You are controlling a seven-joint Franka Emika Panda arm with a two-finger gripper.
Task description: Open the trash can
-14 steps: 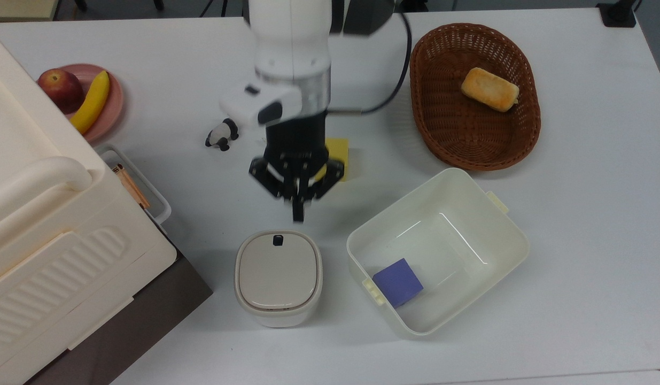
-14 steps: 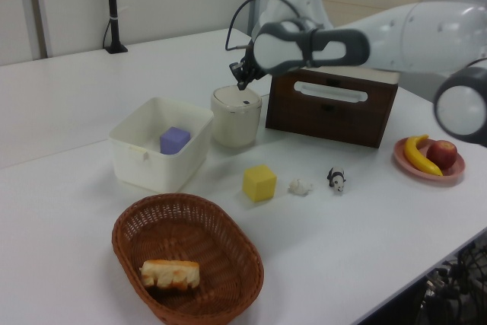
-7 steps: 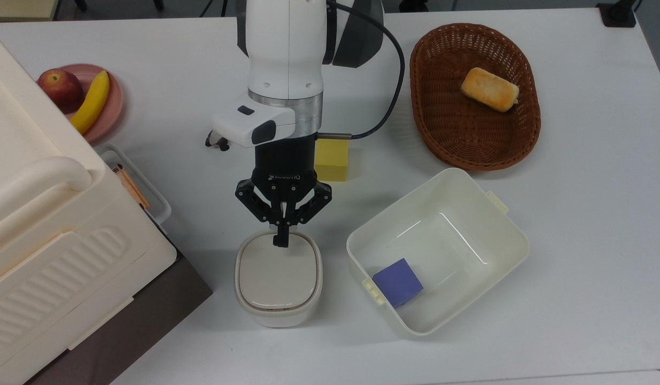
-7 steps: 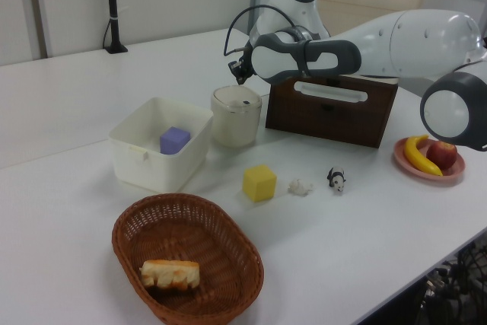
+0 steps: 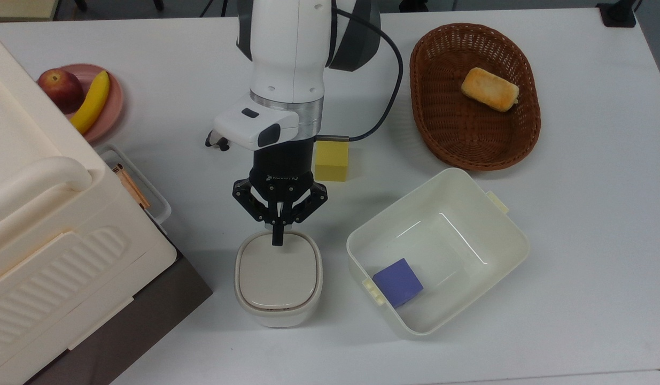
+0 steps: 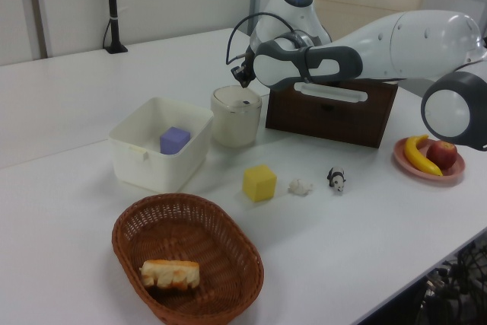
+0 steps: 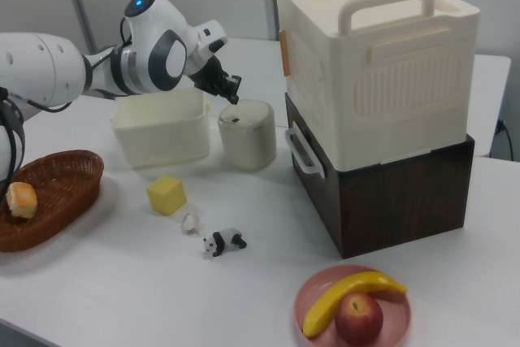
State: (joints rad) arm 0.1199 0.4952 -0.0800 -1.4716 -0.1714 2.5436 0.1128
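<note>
cream trash can [image 5: 278,278], beige lid [image 5: 278,275]; black gripper [image 5: 278,239]; yellow cube [image 5: 331,160]; brown basket [image 5: 442,133].

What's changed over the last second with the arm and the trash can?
The gripper, fingers shut, moved from beside the trash can to over its lid's button edge, covering the button in the top view. It took hold of nothing. The lid stayed closed; the tub, basket and yellow cube did not move.
</note>
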